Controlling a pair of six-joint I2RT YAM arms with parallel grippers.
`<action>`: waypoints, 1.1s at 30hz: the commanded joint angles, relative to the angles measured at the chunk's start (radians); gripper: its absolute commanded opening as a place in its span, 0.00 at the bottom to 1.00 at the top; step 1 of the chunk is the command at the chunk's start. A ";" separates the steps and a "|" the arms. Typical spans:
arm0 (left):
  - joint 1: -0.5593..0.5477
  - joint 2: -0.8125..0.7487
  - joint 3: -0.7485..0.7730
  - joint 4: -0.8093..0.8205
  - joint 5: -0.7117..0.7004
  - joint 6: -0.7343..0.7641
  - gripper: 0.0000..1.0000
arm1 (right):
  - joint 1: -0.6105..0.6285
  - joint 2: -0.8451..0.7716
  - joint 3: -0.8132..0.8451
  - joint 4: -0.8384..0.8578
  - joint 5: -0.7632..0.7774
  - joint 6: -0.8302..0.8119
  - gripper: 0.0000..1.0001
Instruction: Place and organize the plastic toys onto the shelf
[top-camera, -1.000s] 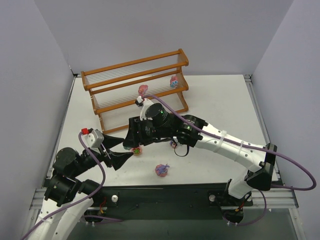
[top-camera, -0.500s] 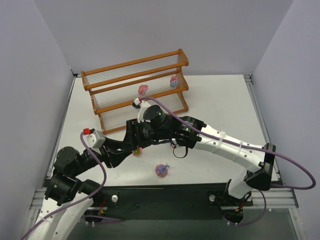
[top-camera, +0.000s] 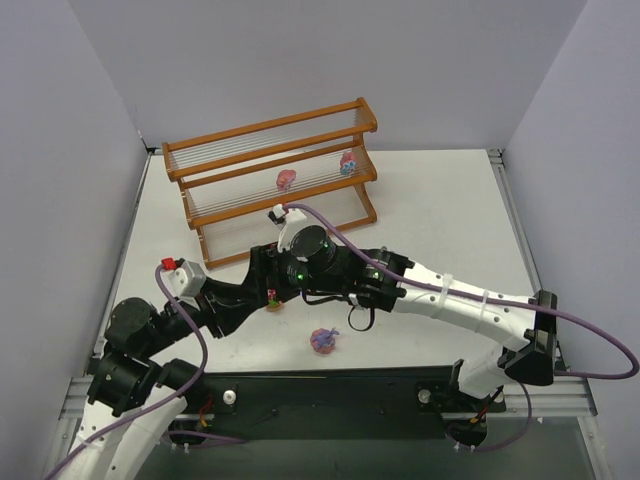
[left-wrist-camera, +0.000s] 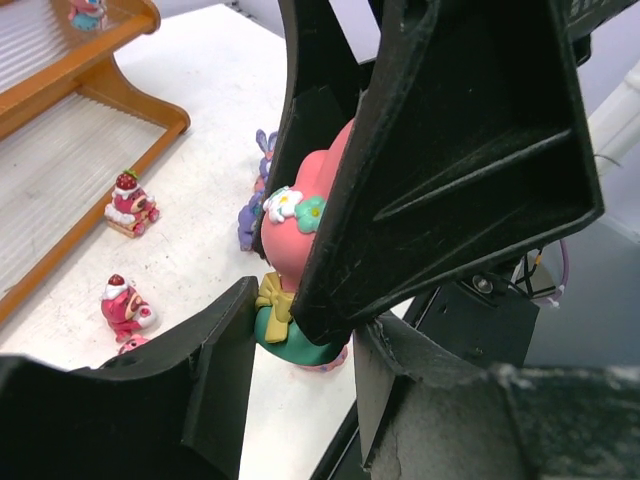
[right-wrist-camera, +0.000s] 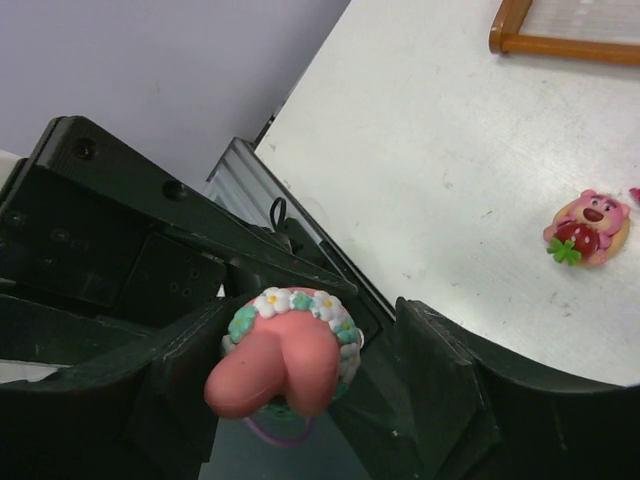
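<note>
A pink bunny toy (left-wrist-camera: 290, 262) with a flower crown, yellow bow and green base sits between both grippers at the table's middle left (top-camera: 272, 297). My left gripper (left-wrist-camera: 302, 325) is closed on its base from the near left; it also shows in the top view (top-camera: 258, 300). My right gripper (right-wrist-camera: 305, 365) straddles the toy's head (right-wrist-camera: 285, 355) from the right, open, with a gap on one side. The shelf (top-camera: 270, 170) stands at the back with two toys on its middle tier, a pink one (top-camera: 286, 179) and a pink and blue one (top-camera: 348, 163).
A purple and pink toy (top-camera: 323, 340) lies near the front edge. On the table by the shelf foot are a strawberry toy (left-wrist-camera: 130, 205), a red and pink bear (left-wrist-camera: 125, 308) and a purple bunny (left-wrist-camera: 255, 215). A pink bear with a strawberry (right-wrist-camera: 590, 228) lies beyond the right gripper.
My left gripper has stayed in place and its fingers have narrowed onto the pink bunny toy. My right arm has shifted slightly toward the front, still at the toy.
</note>
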 joint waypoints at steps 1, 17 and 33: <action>0.003 -0.056 0.003 0.078 -0.056 -0.067 0.00 | 0.046 -0.085 -0.066 0.140 0.161 -0.051 0.67; 0.005 -0.175 -0.028 0.147 -0.207 -0.226 0.00 | 0.218 -0.124 -0.247 0.554 0.405 -0.297 0.68; 0.008 -0.268 -0.090 0.228 -0.247 -0.266 0.00 | 0.247 -0.069 -0.292 0.732 0.499 -0.246 0.58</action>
